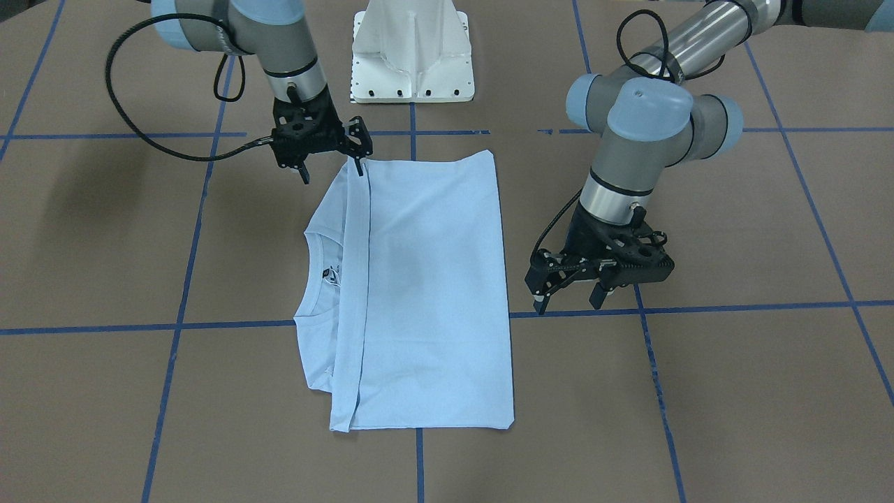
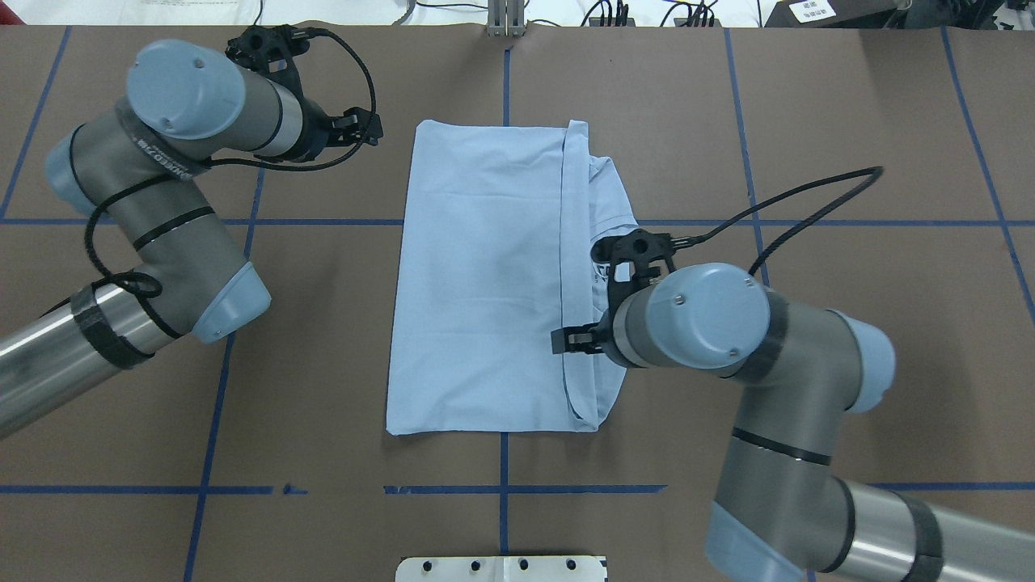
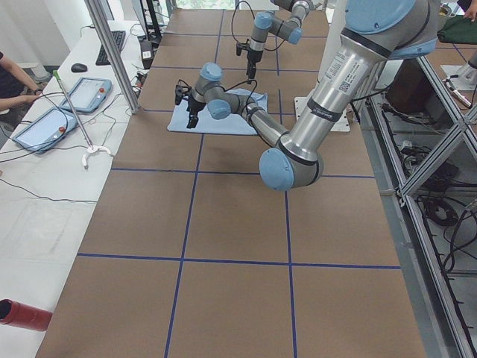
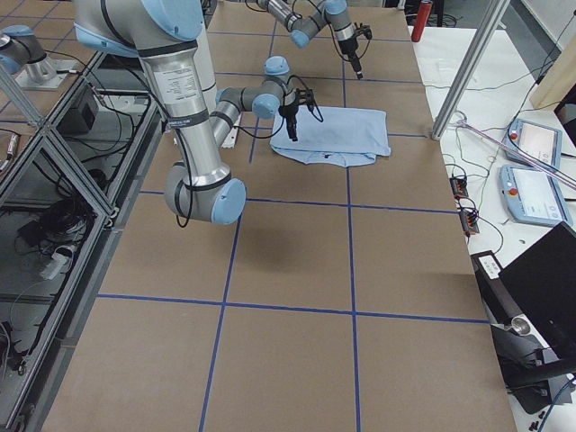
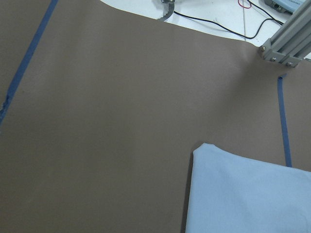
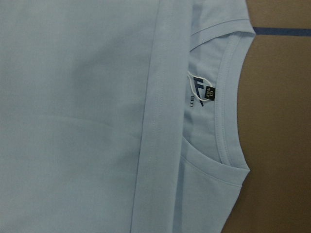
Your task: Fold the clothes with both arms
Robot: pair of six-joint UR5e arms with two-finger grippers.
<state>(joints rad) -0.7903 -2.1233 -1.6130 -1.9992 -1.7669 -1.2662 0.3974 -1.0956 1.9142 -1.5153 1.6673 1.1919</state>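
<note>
One end-to-end fold looks done: your T-shirt lies flat mid-tabletop, hem laid beside the collar, and with the right hand released at the hem's robot-side corner and the left hand released just beside the folded edge, I judge another halving is left.
</note>
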